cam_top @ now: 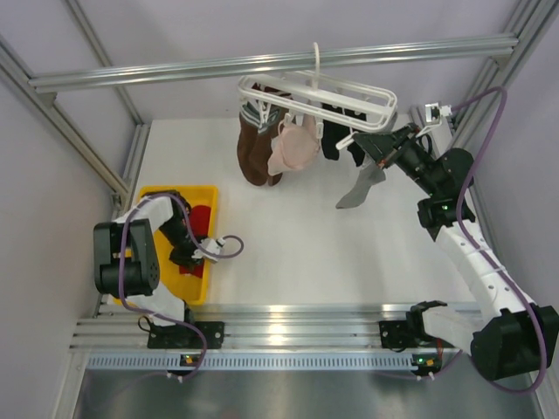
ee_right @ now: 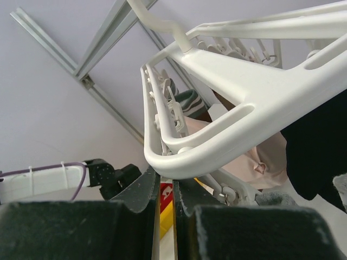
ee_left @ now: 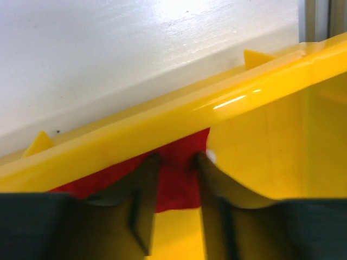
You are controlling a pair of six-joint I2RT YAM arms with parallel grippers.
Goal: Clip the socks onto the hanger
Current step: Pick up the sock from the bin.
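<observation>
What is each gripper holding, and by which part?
The left gripper straddles a bunched part of the red sock in the yellow tray; a firm grip cannot be told. The right gripper is shut on a white part of the hanger, at its fingertips.

You see glossy yellow plastic on the tray (ee_left: 162, 130), a matt red cloth sock (ee_left: 176, 179) inside the tray, and smooth white plastic on the hanger (ee_right: 244, 103) far beyond it.
</observation>
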